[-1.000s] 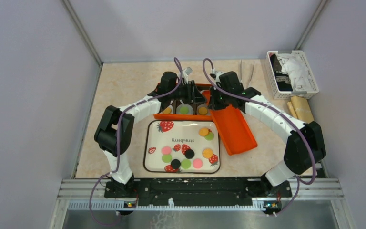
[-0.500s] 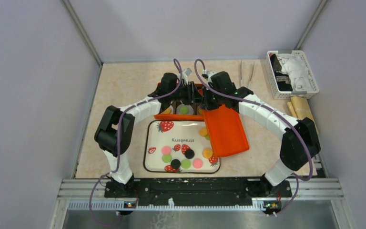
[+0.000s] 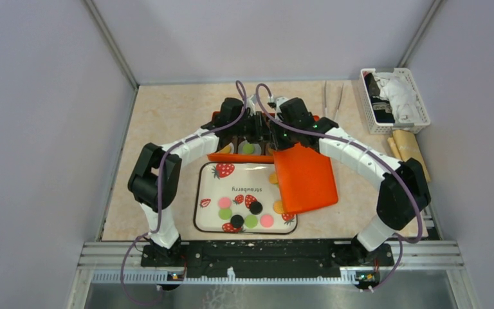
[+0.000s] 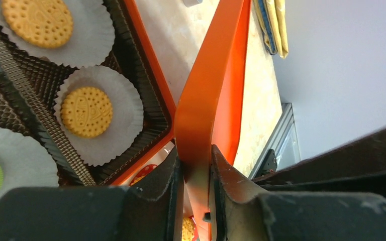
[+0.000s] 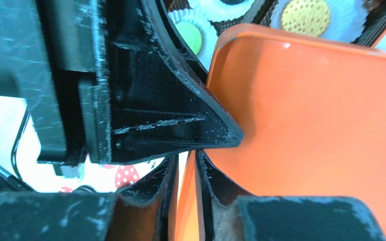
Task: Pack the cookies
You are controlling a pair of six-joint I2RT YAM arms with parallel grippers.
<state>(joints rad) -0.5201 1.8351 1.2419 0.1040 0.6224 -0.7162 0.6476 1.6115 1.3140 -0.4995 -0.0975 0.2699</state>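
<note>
Several loose cookies, pink, green, black and orange, lie on the white strawberry tray. The orange box behind it holds a brown insert with white paper cups. An orange cookie and a green one sit in cups. My right gripper is opening on the rim of the orange lid, which hangs tilted over the tray's right side. My left gripper is shut on the lid's edge beside the box. The jaws of the left one press on the orange sheet in the left wrist view and those of the right one are parting in the right wrist view.
A white basket with cloth and dark items stands at the back right. Metal tongs lie beside it and a tan roll lies in front. Grey walls close in the table on three sides.
My right gripper has swung the orange lid left, from beside the tray to over its right side and against the box. The left arm has stayed at the box.
</note>
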